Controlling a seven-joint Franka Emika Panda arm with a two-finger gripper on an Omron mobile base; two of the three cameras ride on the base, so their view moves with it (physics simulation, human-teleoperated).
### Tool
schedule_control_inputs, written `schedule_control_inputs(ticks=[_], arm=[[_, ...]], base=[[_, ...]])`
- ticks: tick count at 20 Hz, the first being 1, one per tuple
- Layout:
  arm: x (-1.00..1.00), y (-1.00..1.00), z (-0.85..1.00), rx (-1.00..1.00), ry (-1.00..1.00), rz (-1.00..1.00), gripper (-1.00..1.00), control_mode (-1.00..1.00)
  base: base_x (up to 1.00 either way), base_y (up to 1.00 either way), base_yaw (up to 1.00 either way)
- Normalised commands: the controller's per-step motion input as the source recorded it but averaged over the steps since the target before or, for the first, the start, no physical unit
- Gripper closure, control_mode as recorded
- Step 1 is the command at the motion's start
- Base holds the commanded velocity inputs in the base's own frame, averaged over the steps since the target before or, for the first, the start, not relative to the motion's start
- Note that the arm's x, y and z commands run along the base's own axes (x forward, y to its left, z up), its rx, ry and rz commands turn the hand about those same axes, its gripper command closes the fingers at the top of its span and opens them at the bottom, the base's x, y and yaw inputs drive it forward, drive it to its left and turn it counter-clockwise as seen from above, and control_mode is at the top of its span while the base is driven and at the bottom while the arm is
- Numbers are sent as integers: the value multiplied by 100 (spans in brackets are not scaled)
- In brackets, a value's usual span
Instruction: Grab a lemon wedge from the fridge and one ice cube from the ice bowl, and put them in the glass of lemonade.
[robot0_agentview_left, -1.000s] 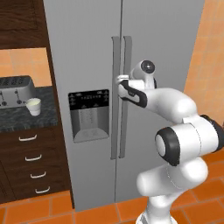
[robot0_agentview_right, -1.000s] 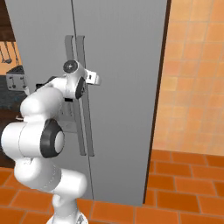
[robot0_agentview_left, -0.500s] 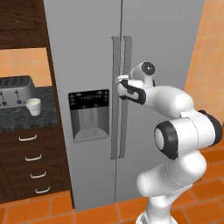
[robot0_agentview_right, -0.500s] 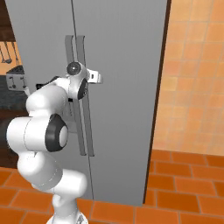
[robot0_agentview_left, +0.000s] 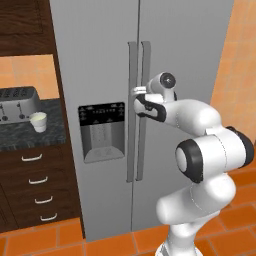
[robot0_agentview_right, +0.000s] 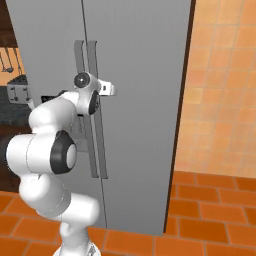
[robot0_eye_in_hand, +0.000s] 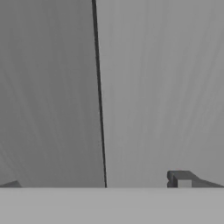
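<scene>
Count of things in the kitchen
There was one fridge (robot0_agentview_left: 100, 60) with two doors, two long handles (robot0_agentview_left: 137, 110) and one dispenser (robot0_agentview_left: 102, 131); one toaster (robot0_agentview_left: 17, 102), one glass of lemonade (robot0_agentview_left: 38, 121), and four drawers (robot0_agentview_left: 35, 185).

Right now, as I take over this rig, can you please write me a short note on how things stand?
Pincer: open, holding nothing, up at the handles where the two doors meet.
Fridge: both doors shut; lemon wedge not yet fetched.
Glass of lemonade: on the dark counter left of the fridge, beside the toaster.
Done: nothing delivered.
Left: open a door, take the wedge, get one ice cube, put both in the glass.
</scene>
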Motion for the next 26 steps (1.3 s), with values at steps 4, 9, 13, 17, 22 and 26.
schedule_control_inputs(ticks=[4, 9, 13, 17, 22, 26], arm=[[5, -10, 0, 0, 0, -1, -100, -100], [8, 0, 0, 0, 0, 0, 100, -100], [0, -26, 3, 0, 3, 0, 100, -100], [-33, -83, 9, 7, 0, -7, 100, -100], [-70, -87, 4, 13, 0, -11, 100, -100], [-100, -95, 10, 18, 3, -15, 100, -100]], base=[[0, 0, 0], [0, 0, 0], [0, 0, 0], [0, 0, 0], [0, 0, 0], [0, 0, 0]])
